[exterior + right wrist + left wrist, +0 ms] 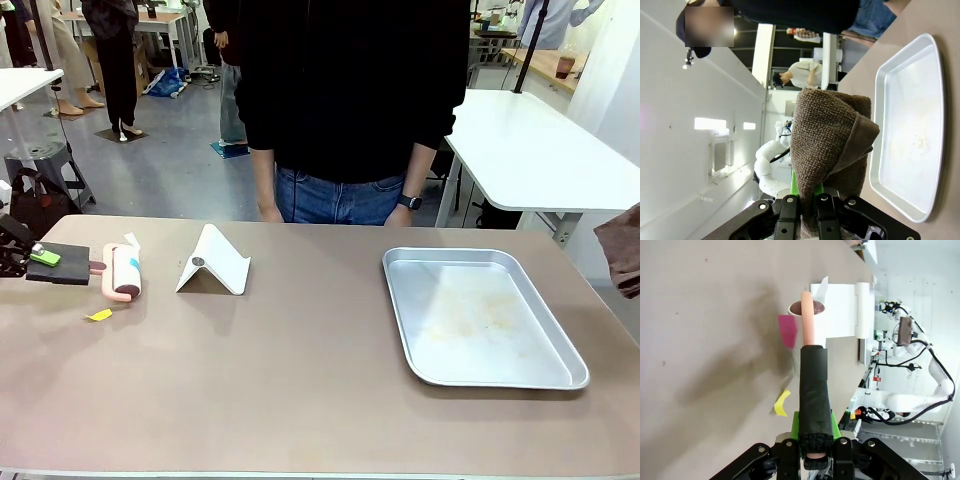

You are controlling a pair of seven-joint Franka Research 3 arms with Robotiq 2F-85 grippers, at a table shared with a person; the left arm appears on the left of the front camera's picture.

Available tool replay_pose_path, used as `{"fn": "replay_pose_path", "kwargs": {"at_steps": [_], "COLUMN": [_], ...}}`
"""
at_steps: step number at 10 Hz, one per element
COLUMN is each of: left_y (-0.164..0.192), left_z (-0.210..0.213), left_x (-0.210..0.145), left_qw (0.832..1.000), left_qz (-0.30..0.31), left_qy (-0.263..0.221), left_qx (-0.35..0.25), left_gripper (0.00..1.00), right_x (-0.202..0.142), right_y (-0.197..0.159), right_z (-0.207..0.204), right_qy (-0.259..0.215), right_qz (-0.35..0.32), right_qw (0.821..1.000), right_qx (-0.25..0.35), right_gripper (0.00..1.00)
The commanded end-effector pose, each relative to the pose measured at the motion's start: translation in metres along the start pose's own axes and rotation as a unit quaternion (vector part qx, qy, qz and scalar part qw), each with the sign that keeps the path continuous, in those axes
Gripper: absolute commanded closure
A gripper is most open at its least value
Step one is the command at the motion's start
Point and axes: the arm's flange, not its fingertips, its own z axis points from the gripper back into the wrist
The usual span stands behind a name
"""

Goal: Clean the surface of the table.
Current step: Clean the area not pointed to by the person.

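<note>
The beige table (pixel 300 400) lies open toward six o'clock, with a silver tray (pixel 470 320) at three and a person (pixel 350 90) at twelve. The left gripper (pixel 816 440) clamps the lint roller (pixel 124 272) (at nine); the right gripper (pixel 812 212) clamps a brown cloth (pixel 830 135).

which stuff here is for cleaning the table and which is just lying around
For the job:
- table
- roller, held in the left gripper
- brown cloth, held in the right gripper
- yellow scrap and pink scrap, probably litter to clear

Lying about:
- silver tray
- white folded stand
</note>
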Motion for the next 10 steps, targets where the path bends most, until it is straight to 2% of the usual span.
{"fn": "replay_pose_path", "kwargs": {"at_steps": [1,4,6,7,8,10], "left_y": [-0.016,-0.032,-0.020,-0.006,0.009,0.020], "left_z": [0.024,0.070,0.122,0.145,0.162,0.171], "left_x": [-0.011,-0.027,-0.043,-0.048,-0.053,-0.060], "left_qw": [0.999,0.997,0.996,0.996,0.995,0.994], "left_qz": [-0.028,-0.048,-0.051,-0.052,-0.051,-0.052], "left_qy": [-0.015,-0.019,-0.020,-0.036,-0.027,-0.026], "left_qx": [-0.036,-0.057,-0.065,-0.059,-0.077,-0.089], "left_gripper": [0.78,0.78,0.78,0.78,0.78,0.78], "right_x": [0.000,0.000,0.000,0.000,0.000,0.000], "right_y": [0.002,0.002,0.002,0.002,0.002,0.002], "right_z": [0.000,0.000,0.000,0.000,0.000,0.000], "right_qy": [0.000,0.000,0.000,0.000,0.000,0.000], "right_qz": [0.002,0.002,0.002,0.002,0.002,0.002], "right_qw": [1.000,1.000,1.000,1.000,1.000,1.000], "right_qx": [0.001,0.001,0.001,0.001,0.001,0.001], "right_gripper": [0.90,0.90,0.90,0.90,0.90,0.90]}}
